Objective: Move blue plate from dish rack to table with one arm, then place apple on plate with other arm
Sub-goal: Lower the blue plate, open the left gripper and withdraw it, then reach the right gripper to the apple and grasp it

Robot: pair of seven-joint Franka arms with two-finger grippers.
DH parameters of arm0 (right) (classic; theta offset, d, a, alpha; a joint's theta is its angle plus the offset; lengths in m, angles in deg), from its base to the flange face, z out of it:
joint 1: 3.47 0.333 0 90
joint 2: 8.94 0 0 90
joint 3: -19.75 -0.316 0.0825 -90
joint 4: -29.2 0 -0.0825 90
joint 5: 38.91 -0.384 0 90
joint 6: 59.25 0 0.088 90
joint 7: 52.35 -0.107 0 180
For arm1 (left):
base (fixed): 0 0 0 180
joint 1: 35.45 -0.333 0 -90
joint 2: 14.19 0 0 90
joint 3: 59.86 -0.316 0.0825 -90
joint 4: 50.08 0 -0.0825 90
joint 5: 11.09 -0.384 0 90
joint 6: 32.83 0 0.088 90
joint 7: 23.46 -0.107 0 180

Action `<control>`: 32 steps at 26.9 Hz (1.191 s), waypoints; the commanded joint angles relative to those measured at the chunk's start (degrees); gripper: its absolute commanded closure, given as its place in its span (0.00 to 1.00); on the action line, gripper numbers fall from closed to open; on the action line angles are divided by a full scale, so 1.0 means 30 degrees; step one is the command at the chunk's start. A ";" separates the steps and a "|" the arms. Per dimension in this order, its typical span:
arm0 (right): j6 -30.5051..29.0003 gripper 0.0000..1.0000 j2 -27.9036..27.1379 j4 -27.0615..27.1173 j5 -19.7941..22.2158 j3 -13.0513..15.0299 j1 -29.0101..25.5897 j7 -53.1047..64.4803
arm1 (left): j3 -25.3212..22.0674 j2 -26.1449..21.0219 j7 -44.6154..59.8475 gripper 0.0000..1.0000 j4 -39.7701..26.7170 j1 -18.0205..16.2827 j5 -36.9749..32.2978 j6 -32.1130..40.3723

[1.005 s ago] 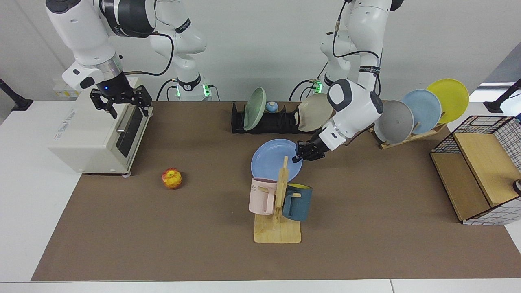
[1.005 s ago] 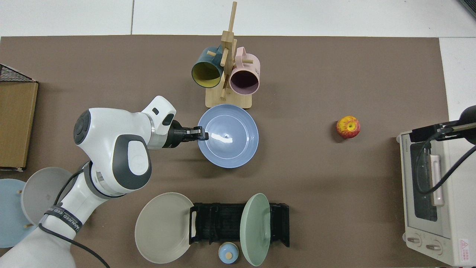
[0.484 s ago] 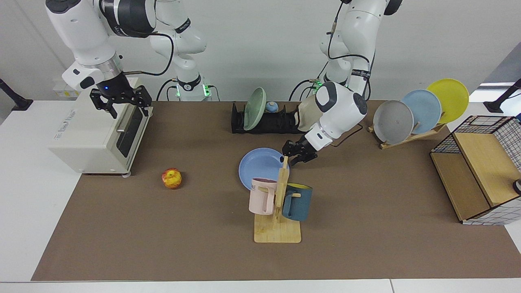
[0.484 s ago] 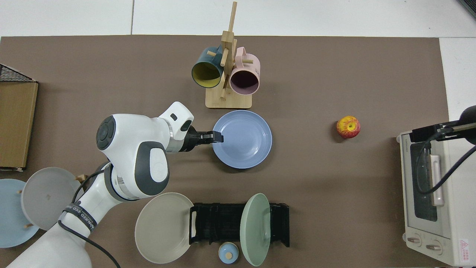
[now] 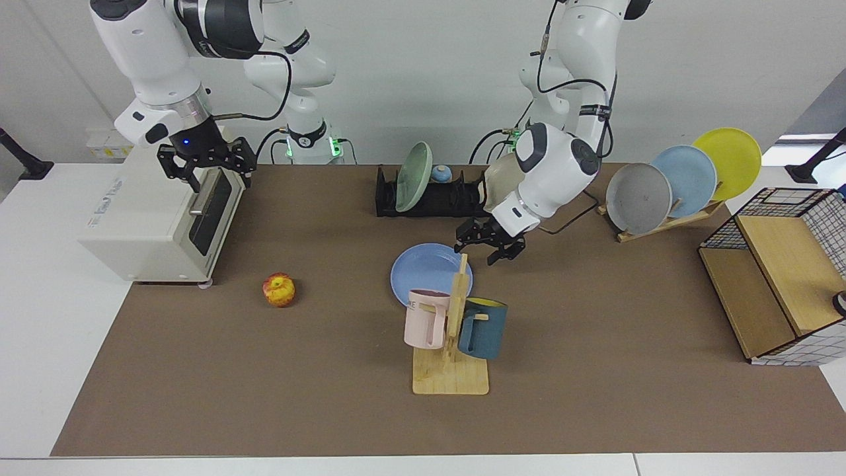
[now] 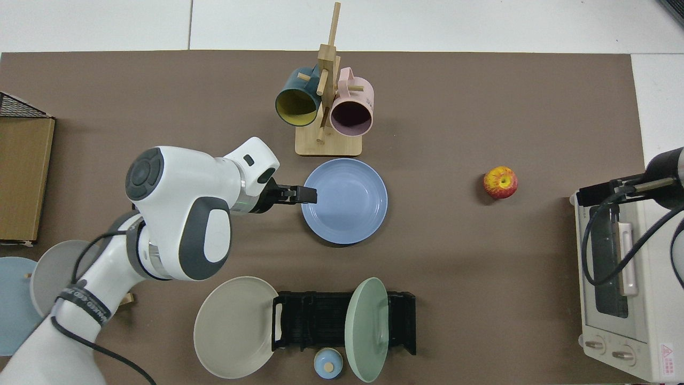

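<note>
The blue plate [image 5: 423, 271] [image 6: 344, 200] lies flat on the brown mat of the table [image 5: 264, 370], just behind the mug tree. My left gripper [image 5: 492, 246] [image 6: 304, 194] hovers open at the plate's edge, on the side away from the apple, with nothing between its fingers. The red and yellow apple [image 5: 279, 289] [image 6: 500, 182] rests on the mat, well apart from the plate. My right gripper [image 5: 206, 162] hangs open above the toaster oven's door. The black dish rack [image 5: 436, 195] [image 6: 320, 321] stands at the back of the mat.
A wooden mug tree [image 5: 453, 330] with a pink and a dark blue mug stands right in front of the plate. A green plate [image 5: 414, 176] and a beige plate [image 5: 509, 182] lean in the rack. A toaster oven [image 5: 158, 218], a slanted plate stand [image 5: 681, 178] and a wire basket [image 5: 780, 264] flank the mat.
The left gripper brought the tilted plate down flat onto the mat, let go of it and rose a little. The right gripper shifted slightly toward the middle.
</note>
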 commanded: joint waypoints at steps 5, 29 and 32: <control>-0.2469 0.00 0.0204 -0.1360 -0.0165 -0.0020 0.0081 -0.0115 | -0.0849 0.2414 0.3213 0.00 0.3793 -0.0314 -0.7862 0.7641; -1.0790 0.00 -0.5157 -0.3058 -0.0194 -0.0079 0.0872 0.0442 | -0.1905 0.3148 0.3214 0.00 1.0037 -0.1602 -1.0327 1.7259; -1.1816 0.00 -0.5304 -0.3644 -0.0310 -0.0108 0.1047 0.0442 | -0.1932 0.3701 0.3068 0.00 1.0008 -0.1721 -1.0415 1.7171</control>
